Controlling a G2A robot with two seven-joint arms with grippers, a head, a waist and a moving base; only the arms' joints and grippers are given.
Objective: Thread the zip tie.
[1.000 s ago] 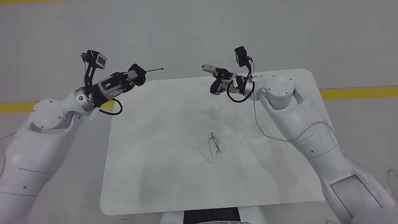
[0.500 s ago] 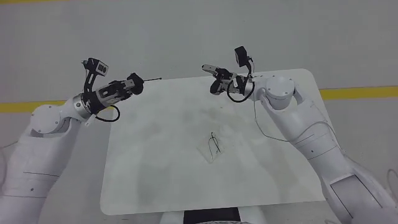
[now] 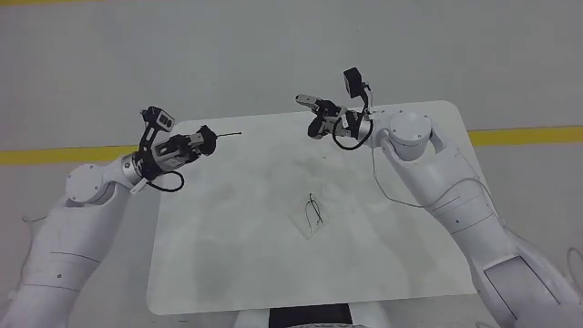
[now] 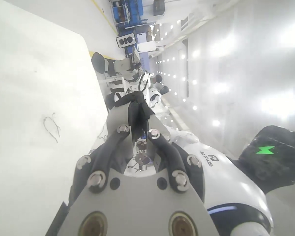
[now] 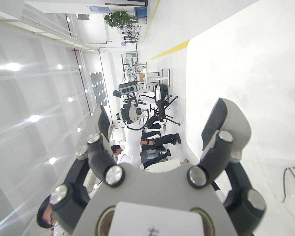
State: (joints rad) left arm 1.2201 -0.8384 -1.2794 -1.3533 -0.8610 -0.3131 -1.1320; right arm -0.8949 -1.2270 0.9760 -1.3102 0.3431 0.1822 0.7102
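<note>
Zip tie [image 3: 226, 135], a thin straight black plastic strip: held at one end by the left gripper [image 3: 209, 137], whose two grey fingers with black pads are pressed together on it. The free length sticks out past the fingertips, roughly level, pointing along the far edge towards the right arm.

Change noted: over the last second the left arm has come in from beyond the far-left corner, and its gripper now stands above that corner of the white, round-cornered tabletop [image 3: 228, 264]. The strip has travelled with it and kept much the same heading. The right arm has not moved. Judgement: the tie is being carried towards the working area, and the threading itself has not begun, since nothing meets the free end.

The right gripper [image 3: 310, 116], the same grey-and-black two-fingered type, hangs over the far edge near its middle, fingers spread wide, nothing between them. It is well apart from the tip of the zip tie, with bare table surface between the two.

A thin dark looped strand [image 3: 312, 211] lies flat near the centre of the tabletop, touched by neither arm. Whether it is a second tie is too small to tell.
</note>
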